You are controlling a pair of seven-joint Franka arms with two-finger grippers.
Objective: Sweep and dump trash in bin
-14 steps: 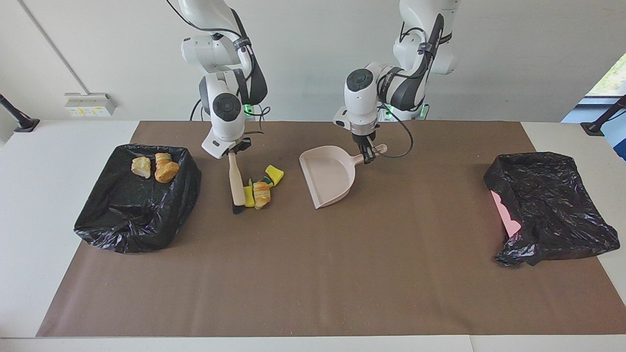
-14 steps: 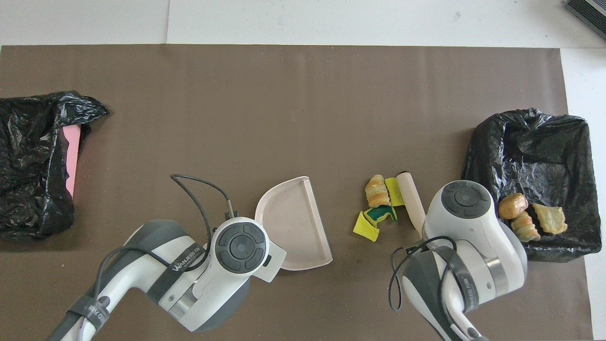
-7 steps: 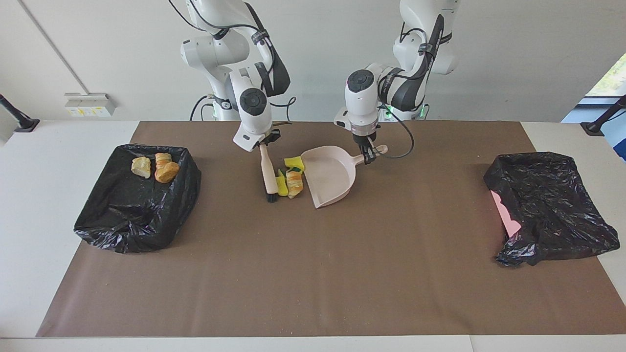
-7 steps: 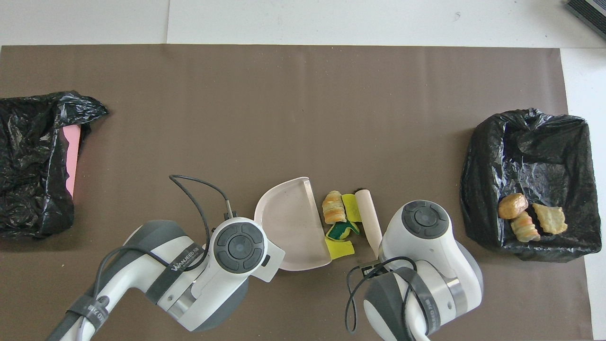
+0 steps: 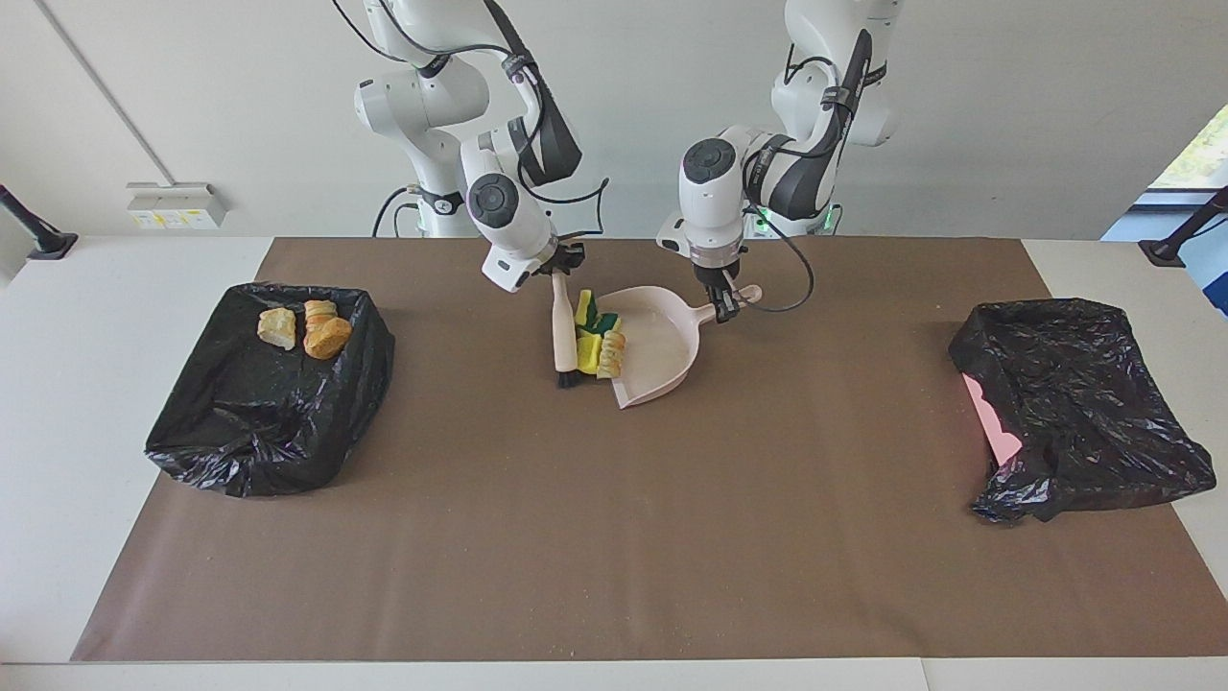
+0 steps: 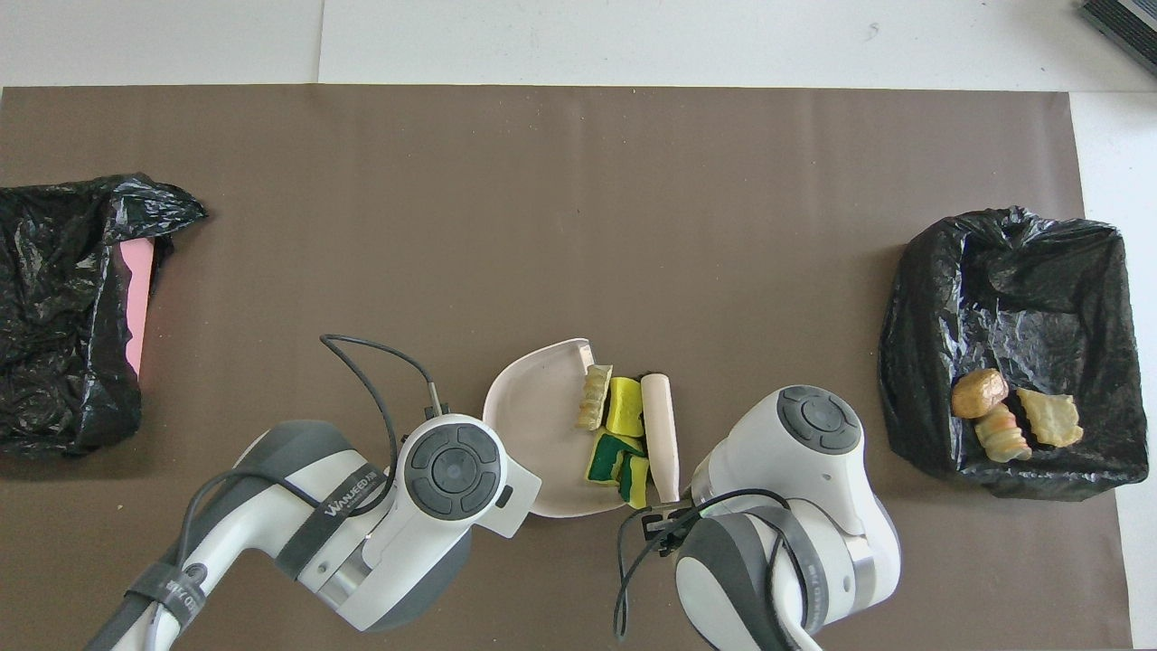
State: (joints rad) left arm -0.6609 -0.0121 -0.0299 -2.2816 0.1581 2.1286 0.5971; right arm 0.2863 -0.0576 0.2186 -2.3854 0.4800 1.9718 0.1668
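My right gripper [image 5: 562,273] is shut on the top of the beige hand brush [image 5: 564,331], which stands tilted with its dark bristles [image 5: 568,380] on the mat. My left gripper [image 5: 722,305] is shut on the handle of the pale pink dustpan [image 5: 657,347], which lies flat. The brush presses trash against the pan's open mouth: a striped roll [image 6: 595,396], a yellow sponge bit [image 6: 624,407] and a green-backed sponge [image 6: 606,457]. They sit at the pan's lip, partly inside it. The black-bagged bin [image 5: 251,422] at the right arm's end holds three crusty lumps [image 5: 305,328].
A second black-bagged bin [image 5: 1084,403] with pink showing at its edge stands at the left arm's end. A brown mat [image 5: 614,537] covers the table. In the overhead view the left wrist covers its gripper, while the right gripper partly shows.
The right arm has swept the brush and the scraps along the mat toward the left arm's end, up to and partly into the dustpan's mouth. The dustpan and left arm have barely moved.
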